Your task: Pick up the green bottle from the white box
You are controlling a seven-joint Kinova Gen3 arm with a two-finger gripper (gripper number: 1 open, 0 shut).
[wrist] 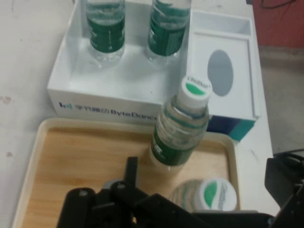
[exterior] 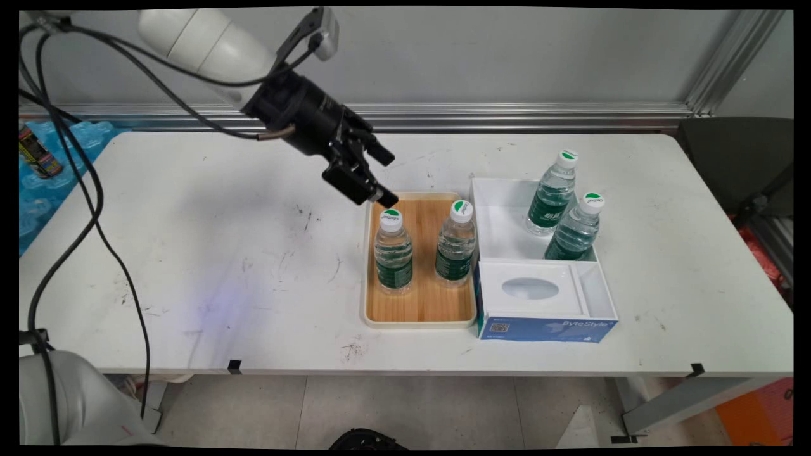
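- Main view: gripper [exterior: 380,180] hangs just above the near-left bottle [exterior: 393,252] on the wooden tray [exterior: 421,304], jaws apart, gripping nothing. Second tray bottle [exterior: 456,240] beyond; two more stand in the white box [exterior: 500,215] further out. Arm tilts down from upper left over the counter [exterior: 222,253].
- Hand view: nearest cap [wrist: 216,194] sits right under the gripper; the other tray bottle [wrist: 180,128] ahead.

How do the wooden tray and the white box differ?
The wooden tray is shallow, with a bamboo-coloured floor and a low cream rim; the white box is deeper, with tall white walls and blue lettered sides. The tray is one open surface; the box has a separate front section with an oval recess. The gripper hangs over the tray's far edge, not the box. Both hold two upright water bottles.
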